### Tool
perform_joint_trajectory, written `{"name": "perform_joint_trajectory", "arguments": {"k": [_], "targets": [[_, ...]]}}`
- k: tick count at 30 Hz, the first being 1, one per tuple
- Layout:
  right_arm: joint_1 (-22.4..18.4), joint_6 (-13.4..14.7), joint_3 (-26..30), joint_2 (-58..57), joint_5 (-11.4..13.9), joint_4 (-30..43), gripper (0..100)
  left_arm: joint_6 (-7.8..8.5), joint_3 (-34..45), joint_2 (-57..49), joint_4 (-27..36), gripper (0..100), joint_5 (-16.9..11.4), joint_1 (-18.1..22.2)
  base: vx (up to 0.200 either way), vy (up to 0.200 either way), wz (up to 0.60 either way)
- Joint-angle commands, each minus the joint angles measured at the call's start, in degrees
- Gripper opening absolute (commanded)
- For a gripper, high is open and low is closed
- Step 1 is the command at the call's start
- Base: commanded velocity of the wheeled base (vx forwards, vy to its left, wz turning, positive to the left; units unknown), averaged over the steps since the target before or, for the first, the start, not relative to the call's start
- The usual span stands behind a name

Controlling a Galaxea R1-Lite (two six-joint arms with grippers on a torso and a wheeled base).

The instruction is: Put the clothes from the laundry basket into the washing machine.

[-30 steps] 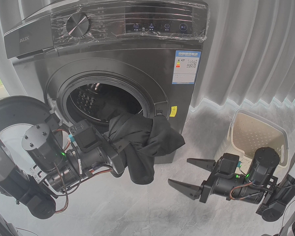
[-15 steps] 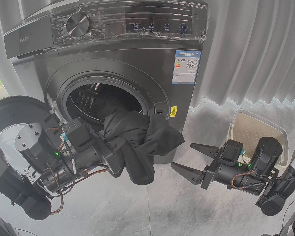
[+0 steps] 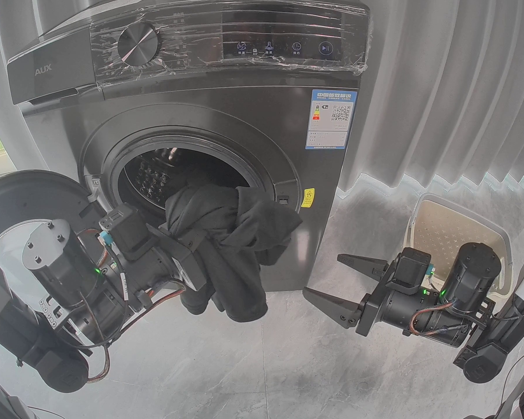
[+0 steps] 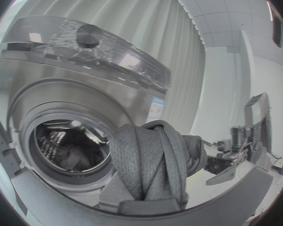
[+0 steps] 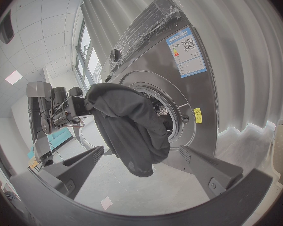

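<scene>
The black knitted cloth garment (image 3: 239, 228) hangs bunched just in front of the round drum opening (image 3: 174, 178) of the grey steel front-loading washing machine (image 3: 215, 106), with its tail drooping toward the floor. I judge it light and limp, and likely to snag on the rim, so a thick fold is the best place to grip. My left pincer (image 3: 206, 254) is clamped into that bundle. My right pincer (image 3: 346, 289) is spread wide and holds nothing, near the cream perforated plastic laundry basket (image 3: 498, 245).

Pale pleated curtain (image 3: 460, 77) behind, reaching the grey marbled floor (image 3: 308, 373). Tiled ceiling (image 5: 37, 29), one lit panel (image 5: 14, 77). Tall bright window (image 5: 90, 61).
</scene>
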Motion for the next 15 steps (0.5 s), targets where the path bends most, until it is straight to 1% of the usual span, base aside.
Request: {"name": "perform_joint_trajectory", "arguments": {"k": [1,2,4,9,11,12,13,14,15], "targets": [[0.17,-0.07,0.08,-0.15,0.02,-0.01,100,-0.35,4.34,-0.27,-0.03,0,5.81,-0.67,0.000,0.000,0.00],[0.17,-0.07,0.08,-0.24,0.02,-0.01,100,-0.35,4.96,-0.71,0.06,0,7.48,-0.67,0.000,0.000,0.00],[0.17,-0.07,0.17,-0.42,0.02,-0.01,100,-0.35,3.99,-0.53,0.06,0,9.32,-0.84,0.000,0.000,0.00],[-0.09,-0.07,0.17,-0.59,0.02,-0.01,100,-0.26,4.69,-0.89,0.06,0,9.76,-0.75,0.000,0.000,0.00],[-0.09,-0.07,0.08,-0.68,0.02,-0.01,100,0.62,4.17,-0.45,0.15,0,10.20,-0.31,0.000,0.000,0.00],[0.00,-0.07,-0.01,-0.77,0.02,-0.01,100,1.32,3.90,-0.18,0.15,0,11.08,-0.23,0.000,0.000,0.00],[0.00,-0.07,0.08,-0.94,0.02,-0.01,100,1.67,3.64,0.08,0.15,0,12.14,-0.23,0.000,0.000,0.00],[0.00,-0.16,0.08,-1.12,0.02,-0.01,100,1.85,3.11,0.35,0.15,0,13.45,-0.31,0.000,0.000,0.00],[0.00,-0.16,0.08,-1.21,0.02,-0.01,100,1.93,2.85,0.70,0.15,0,14.16,-0.31,0.000,0.000,0.00]]}}
